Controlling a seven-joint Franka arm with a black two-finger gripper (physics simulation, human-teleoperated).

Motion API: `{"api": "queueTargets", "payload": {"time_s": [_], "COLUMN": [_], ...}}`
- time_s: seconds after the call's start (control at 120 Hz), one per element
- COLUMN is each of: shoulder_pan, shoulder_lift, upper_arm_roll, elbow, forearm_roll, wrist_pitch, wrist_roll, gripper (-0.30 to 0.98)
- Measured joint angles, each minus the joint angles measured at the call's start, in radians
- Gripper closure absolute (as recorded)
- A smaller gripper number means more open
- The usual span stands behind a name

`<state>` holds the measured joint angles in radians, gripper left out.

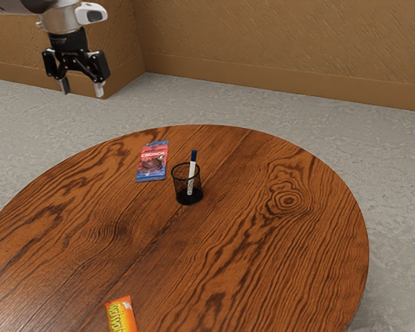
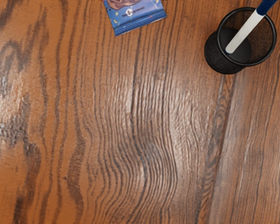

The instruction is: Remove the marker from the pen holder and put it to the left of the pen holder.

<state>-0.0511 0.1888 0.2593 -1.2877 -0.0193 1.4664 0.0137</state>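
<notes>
The marker (image 1: 191, 176) stands in the black pen holder (image 1: 189, 201), with its white part down inside and its blue end poking up over the top. It leans a bit, I think because the holder is much wider than the pen, so only the floor and the rim prop it up. That helps me: the blue end sticks out where I can pinch it, and the mesh wall keeps the rest from falling over. The holder sits up on its base, in from the round table's (image 1: 283, 263) far edge in the exterior view. My gripper (image 1: 82, 88) is empty, with its two fingers wide apart, and it hangs high up, well apart from the pen. From me, the marker is lower down and over toward the exterior view's right, and it is off to one side of my hand, so I would have to go across and then down. I guess I am up high and open so I can come at the pen from above and not bump the rim. If I grab too low, I could tip the holder; a straight pull up should be safest. A red and blue candy packet (image 1: 152, 162) lies flat beside the holder, so I should mind it when I lay the pen down. An orange packet (image 1: 121, 315) lies well apart, by the near edge in the exterior view.
</notes>
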Motion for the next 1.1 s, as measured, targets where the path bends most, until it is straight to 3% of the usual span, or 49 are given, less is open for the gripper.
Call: {"api": "queueTargets", "payload": {"time_s": [0.3, 0.367, 0.675, 1.1], "shoulder_pan": [-0.003, -0.01, -0.061, -0.044], "shoulder_lift": [0.012, 0.018, 0.379, 0.537], "upper_arm_roll": [-0.001, -0.05, -0.151, -0.162], "elbow": [0.017, 0.024, 0.114, 0.116], "forearm_roll": [0.0, 0.001, 0.016, 0.036], "wrist_pitch": [0.001, 0.018, 0.39, 0.581], "wrist_roll": [0.02, 0.011, -0.079, -0.141], "gripper": [0.01, 0.01, 0.02, 0.01]}}
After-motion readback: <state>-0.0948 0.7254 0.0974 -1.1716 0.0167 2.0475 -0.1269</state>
